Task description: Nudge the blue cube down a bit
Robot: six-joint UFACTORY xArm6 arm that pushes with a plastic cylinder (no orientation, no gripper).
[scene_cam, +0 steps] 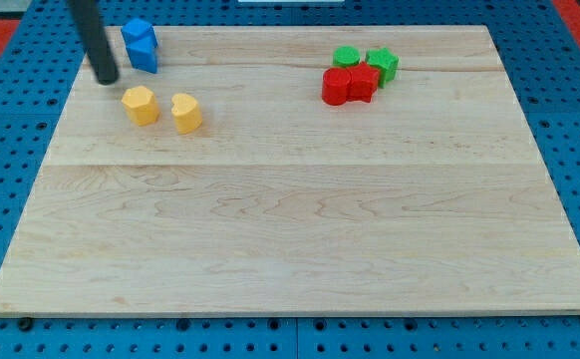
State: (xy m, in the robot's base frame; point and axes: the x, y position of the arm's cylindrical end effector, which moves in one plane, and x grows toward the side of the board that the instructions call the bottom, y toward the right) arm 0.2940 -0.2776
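Observation:
Two blue blocks sit touching at the view's top left: an upper one (138, 33) and a lower triangular one (145, 54). The upper one is the cube. My tip (106, 79) rests on the board just left of and slightly below the lower blue block, with a small gap between them. The dark rod rises from it toward the view's top left.
A yellow block (141, 105) and a yellow heart-shaped block (186, 113) lie below the blue ones. At the top right, two red blocks (349, 86) touch a green round block (347, 57) and a green star-like block (382, 64). The wooden board (300, 229) lies on a blue pegboard.

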